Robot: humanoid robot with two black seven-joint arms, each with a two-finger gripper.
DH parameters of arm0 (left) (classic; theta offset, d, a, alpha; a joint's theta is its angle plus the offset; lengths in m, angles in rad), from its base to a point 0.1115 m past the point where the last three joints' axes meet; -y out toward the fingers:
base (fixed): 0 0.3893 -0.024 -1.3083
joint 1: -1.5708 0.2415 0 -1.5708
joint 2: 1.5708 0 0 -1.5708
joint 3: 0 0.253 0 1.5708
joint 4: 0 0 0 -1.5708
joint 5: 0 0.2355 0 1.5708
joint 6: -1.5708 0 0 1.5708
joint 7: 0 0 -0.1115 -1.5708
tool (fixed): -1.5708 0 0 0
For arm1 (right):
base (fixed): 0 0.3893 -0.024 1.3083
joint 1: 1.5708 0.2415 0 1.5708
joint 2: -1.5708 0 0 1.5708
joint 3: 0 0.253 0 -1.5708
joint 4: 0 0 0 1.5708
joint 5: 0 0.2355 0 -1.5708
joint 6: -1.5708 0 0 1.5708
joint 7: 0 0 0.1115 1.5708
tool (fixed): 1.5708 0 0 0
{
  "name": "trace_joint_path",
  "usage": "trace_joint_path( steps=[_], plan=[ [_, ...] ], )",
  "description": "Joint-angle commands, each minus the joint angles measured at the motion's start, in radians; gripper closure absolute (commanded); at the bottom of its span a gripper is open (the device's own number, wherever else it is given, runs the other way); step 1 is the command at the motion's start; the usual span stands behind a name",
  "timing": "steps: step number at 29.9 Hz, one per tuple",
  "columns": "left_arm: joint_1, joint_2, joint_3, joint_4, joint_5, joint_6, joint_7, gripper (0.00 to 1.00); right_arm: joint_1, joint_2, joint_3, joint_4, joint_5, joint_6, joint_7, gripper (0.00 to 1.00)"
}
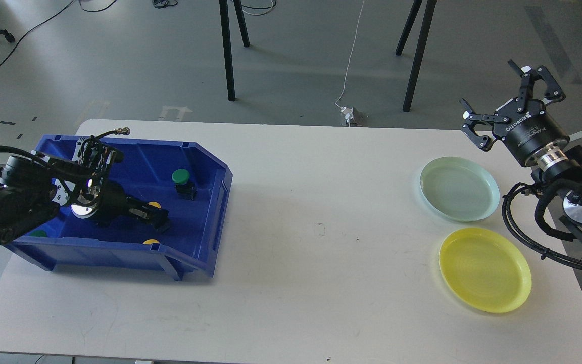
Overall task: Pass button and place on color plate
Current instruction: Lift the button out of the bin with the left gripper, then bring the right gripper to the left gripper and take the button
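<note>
Left gripper (155,218): down in the blue bin (205,167), beside a yellow button (154,205); grip impossible to tell.
Right gripper (508,98): fingers spread, empty, raised beyond the green plate (459,188).
Yellow plate (484,269): bare.

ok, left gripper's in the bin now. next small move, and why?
Probably lift the left gripper, already closed at the yellow button. It is low inside the blue bin, fingers right at that button, though I can't tell whether they already grip it. Both plates, green and yellow, hold nothing, and the right gripper waits open above the table edge.
</note>
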Motion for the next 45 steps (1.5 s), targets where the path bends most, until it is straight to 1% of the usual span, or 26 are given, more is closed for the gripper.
trace_joint_path(
  steps=[1, 4, 7, 9, 13, 15, 17, 19, 20, 23, 25, 28, 32, 35, 36, 38, 41, 43, 45],
  plan=[
    [-0.039, 0.026, -0.003, -0.033, -0.002, -0.012, 0.000, 0.93, -0.001, 0.000, 0.001, 0.000, 0.000, 0.000, 0.000, 0.00],
    [-0.082, 0.104, -0.008, -0.122, -0.004, -0.017, 0.000, 0.94, -0.002, 0.001, 0.001, -0.003, -0.001, 0.000, 0.000, 0.00],
    [-0.150, 0.216, -0.020, -0.300, -0.002, -0.029, 0.000, 0.94, -0.002, 0.006, -0.004, -0.006, -0.001, 0.000, 0.000, 0.00],
    [-0.225, 0.319, -0.029, -0.415, 0.003, -0.047, 0.000, 0.94, -0.013, 0.007, -0.002, -0.006, -0.001, 0.000, 0.000, 0.00],
    [-0.331, 0.437, -0.052, -0.513, 0.006, -0.085, 0.000, 0.94, -0.027, 0.009, -0.004, -0.008, -0.001, 0.000, 0.000, 0.00],
    [-0.381, 0.515, -0.100, -0.593, 0.001, -0.124, 0.000, 0.94, -0.036, 0.001, -0.002, -0.008, -0.001, 0.000, 0.000, 0.00],
    [-0.398, 0.572, -0.178, -0.668, -0.026, -0.131, 0.000, 0.94, -0.039, 0.001, 0.004, -0.008, 0.000, 0.000, 0.001, 0.00],
    [-0.388, 0.598, -0.259, -0.728, -0.130, -0.131, 0.000, 0.94, -0.039, 0.004, 0.016, -0.008, 0.002, 0.000, 0.011, 0.00],
    [-0.382, 0.598, -0.276, -0.742, -0.208, -0.131, 0.000, 0.94, -0.039, 0.004, 0.025, -0.006, 0.002, 0.000, 0.012, 0.00],
    [-0.337, 0.557, -0.286, -0.777, -0.380, -0.131, 0.000, 0.94, -0.050, 0.000, 0.030, 0.017, 0.003, 0.000, 0.014, 0.00],
    [-0.307, 0.497, -0.290, -0.788, -0.451, -0.131, 0.000, 0.94, -0.070, 0.000, 0.022, 0.078, -0.006, 0.000, 0.015, 0.00],
    [-0.233, 0.372, -0.307, -0.777, -0.647, -0.131, 0.000, 0.94, -0.108, -0.003, 0.031, 0.182, -0.039, 0.000, 0.015, 0.00],
    [-0.109, 0.192, -0.403, -0.707, -0.850, -0.089, 0.000, 0.94, -0.133, -0.054, 0.051, 0.314, -0.142, 0.000, 0.017, 0.00],
    [0.003, 0.074, -0.515, -0.610, -0.898, -0.066, 0.000, 0.94, -0.131, -0.101, 0.058, 0.423, -0.290, -0.002, 0.018, 0.00],
    [0.034, 0.043, -0.546, -0.583, -0.898, -0.066, 0.000, 0.94, -0.128, -0.115, 0.056, 0.452, -0.340, -0.019, 0.023, 0.01],
    [0.092, -0.014, -0.595, -0.526, -0.898, -0.073, 0.000, 0.94, -0.117, -0.135, 0.042, 0.510, -0.447, -0.085, 0.064, 0.01],
    [0.131, -0.043, -0.612, -0.509, -0.896, -0.078, 0.000, 0.93, -0.111, -0.151, -0.025, 0.610, -0.552, -0.231, 0.133, 0.01],
    [0.132, -0.046, -0.612, -0.509, -0.898, -0.076, 0.000, 0.93, -0.085, -0.160, -0.091, 0.656, -0.605, -0.286, 0.190, 0.01],
    [0.132, -0.046, -0.612, -0.509, -0.898, -0.076, 0.000, 0.93, -0.055, -0.157, -0.143, 0.675, -0.635, -0.327, 0.256, 0.01]
  ],
)
